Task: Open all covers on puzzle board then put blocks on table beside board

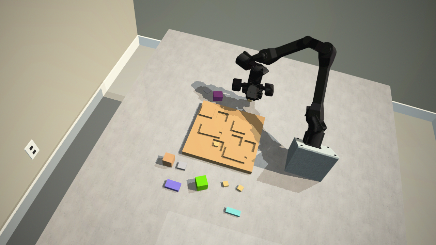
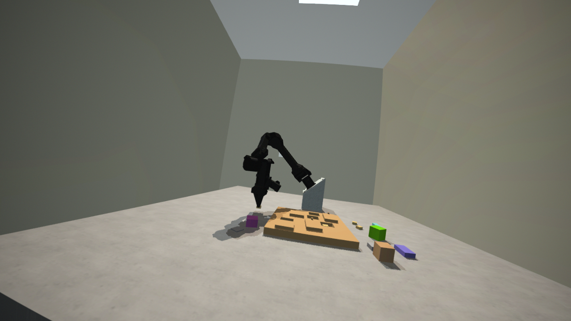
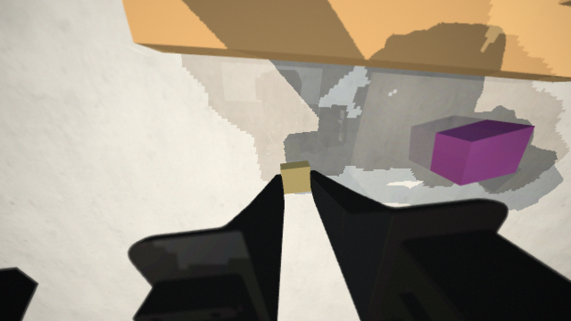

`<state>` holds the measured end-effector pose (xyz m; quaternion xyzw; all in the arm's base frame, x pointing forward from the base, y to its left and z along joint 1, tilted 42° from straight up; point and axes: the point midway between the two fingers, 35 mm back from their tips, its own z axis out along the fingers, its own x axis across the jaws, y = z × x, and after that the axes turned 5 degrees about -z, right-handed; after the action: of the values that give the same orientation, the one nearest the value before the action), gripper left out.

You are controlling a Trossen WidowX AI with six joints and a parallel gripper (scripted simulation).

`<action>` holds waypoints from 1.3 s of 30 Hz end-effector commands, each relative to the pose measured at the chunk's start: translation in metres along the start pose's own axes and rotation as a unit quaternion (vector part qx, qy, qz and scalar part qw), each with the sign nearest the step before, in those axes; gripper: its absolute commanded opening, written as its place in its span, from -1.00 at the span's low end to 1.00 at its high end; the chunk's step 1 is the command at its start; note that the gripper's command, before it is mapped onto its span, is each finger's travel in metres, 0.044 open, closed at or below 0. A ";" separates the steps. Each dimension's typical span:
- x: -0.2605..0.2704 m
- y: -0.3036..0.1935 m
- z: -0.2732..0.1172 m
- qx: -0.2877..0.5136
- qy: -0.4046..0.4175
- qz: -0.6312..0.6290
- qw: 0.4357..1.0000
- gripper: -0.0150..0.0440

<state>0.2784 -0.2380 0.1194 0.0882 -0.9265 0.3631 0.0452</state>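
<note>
My gripper (image 1: 249, 99) (image 2: 258, 207) (image 3: 295, 177) is shut on a small yellow block, just above the table beyond the board's far edge. The orange-tan puzzle board (image 1: 195, 146) (image 2: 331, 238) (image 3: 303, 22) lies flat. Its covers share its colour, so I cannot tell each one's state; several open recesses show. Another yellow block (image 1: 215, 144) (image 2: 325, 225) sits in a well near the board's front middle. Two small yellow blocks, the left one (image 1: 225, 183) and the right one (image 1: 240, 188), lie on the table in front of the board.
A purple block (image 1: 217, 96) (image 2: 251, 221) (image 3: 451, 156) stands beyond the board's far left corner. In front of the board lie an orange cube (image 1: 168, 159) (image 2: 383, 252), a grey block (image 1: 182, 165), a violet block (image 1: 172, 185), a green cube (image 1: 201, 183) and a turquoise block (image 1: 232, 211).
</note>
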 end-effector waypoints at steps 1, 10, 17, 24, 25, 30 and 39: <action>0.001 0.002 0.008 -0.003 0.001 -0.003 1.000 -0.22; 0.003 0.002 0.022 -0.001 0.001 -0.003 1.000 -0.22; 0.004 0.001 0.023 0.002 0.002 -0.001 1.000 -0.04; 0.004 0.001 0.023 0.002 0.002 -0.001 1.000 0.58; 0.004 0.001 0.023 0.002 0.002 -0.001 1.000 0.67; 0.003 0.001 0.018 0.001 0.002 -0.001 1.000 1.00; 0.001 0.001 -0.010 -0.002 0.001 -0.001 1.000 1.00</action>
<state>0.2762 -0.2362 0.1172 0.0909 -0.9278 0.3584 0.0501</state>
